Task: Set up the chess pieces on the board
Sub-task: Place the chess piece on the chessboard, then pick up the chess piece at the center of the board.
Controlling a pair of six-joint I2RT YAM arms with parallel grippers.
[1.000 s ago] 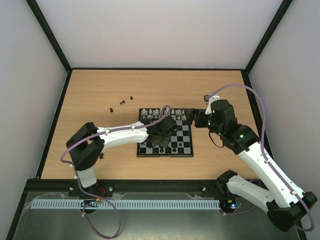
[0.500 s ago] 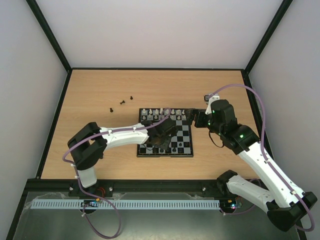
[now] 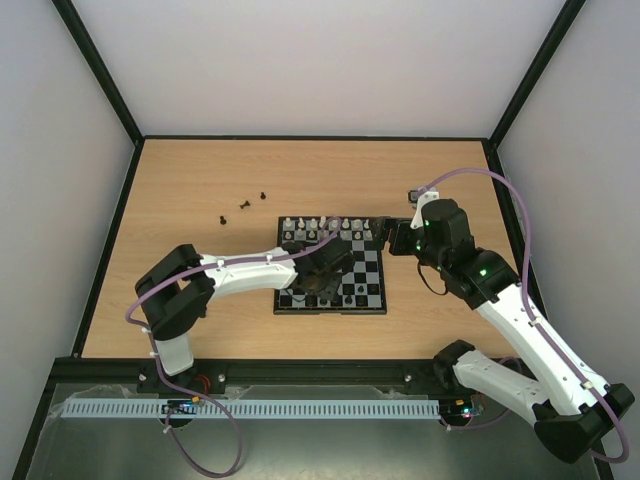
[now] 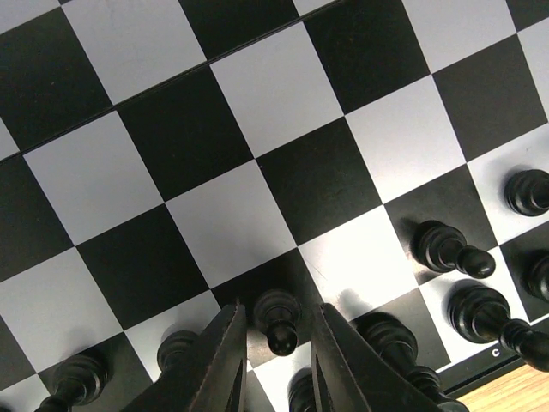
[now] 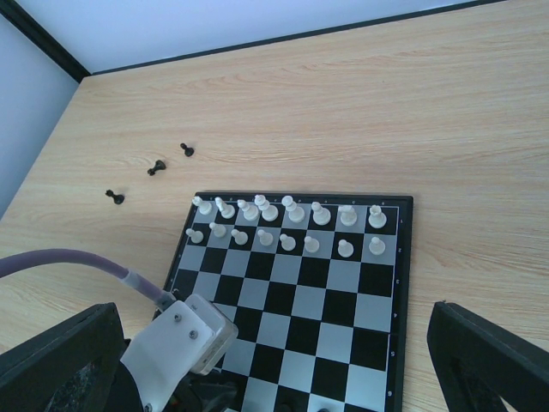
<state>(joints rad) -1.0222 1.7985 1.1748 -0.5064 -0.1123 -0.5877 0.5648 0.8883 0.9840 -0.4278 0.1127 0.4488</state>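
left hand point(image 4: 276, 311) stood slightly open astride an upright pawn point(image 4: 278, 324) on the board's point(image 3: 371, 266) near rows, right hand point(image 5: 274, 360) gaped empty by its far right corner, while three loose pieces point(image 3: 243, 205) lay on the worktop point(image 3: 200, 170) off its far left corner, nearer the left arm.

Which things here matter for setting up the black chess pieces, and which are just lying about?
For the job: the board, black pieces standing on it, three loose black pieces on the table, left tool straddling a black pawn.
Just lying about: white pieces in two far rows, purple cable.
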